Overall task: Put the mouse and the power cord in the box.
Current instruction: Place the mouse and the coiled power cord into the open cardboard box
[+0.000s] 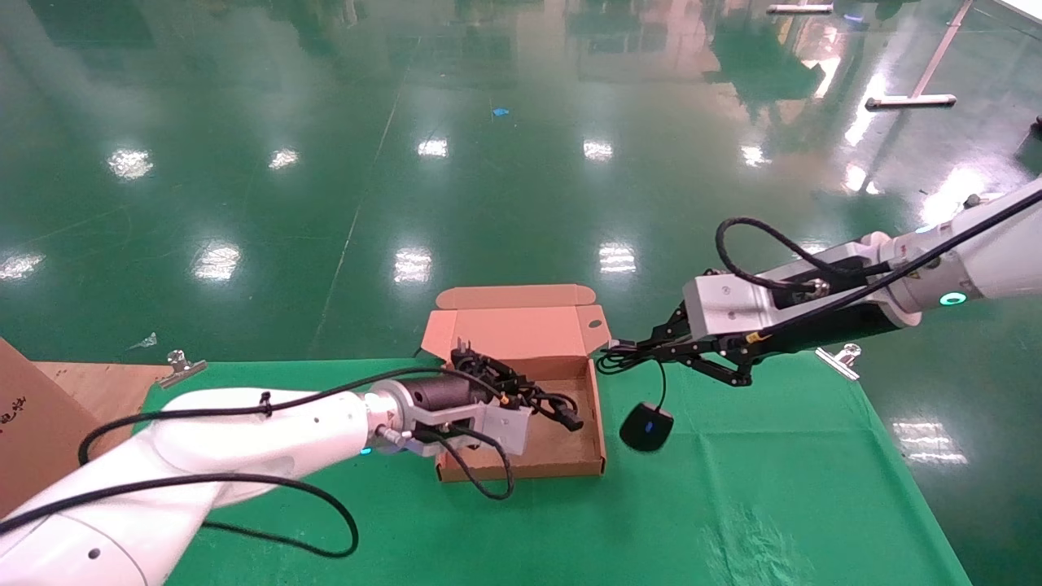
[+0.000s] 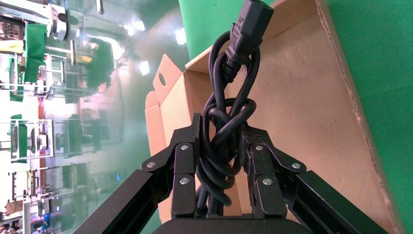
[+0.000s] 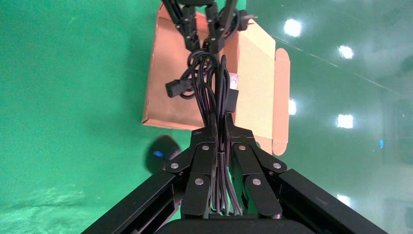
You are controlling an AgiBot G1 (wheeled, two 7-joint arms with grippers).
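Note:
The box [image 1: 570,330] lies open on the green cloth with its lid standing up at the far side. My left gripper [image 1: 521,392] hovers over the box's inside, shut on the power cord [image 1: 557,405], a knotted bundle of thick black cable. In the left wrist view the power cord [image 2: 221,146] fills the left gripper [image 2: 220,127] above the box floor [image 2: 302,97]. My right gripper [image 1: 628,348] is just right of the box, shut on the mouse's bundled thin cable. The mouse [image 1: 647,427] dangles below it above the cloth; the right wrist view shows the mouse [image 3: 163,152] beside the right gripper [image 3: 218,130].
Metal clamps [image 1: 181,366] [image 1: 842,358] pin the green cloth [image 1: 733,488] at the table's far corners. A brown cardboard sheet [image 1: 32,423] leans at the left edge. Beyond the table is shiny green floor.

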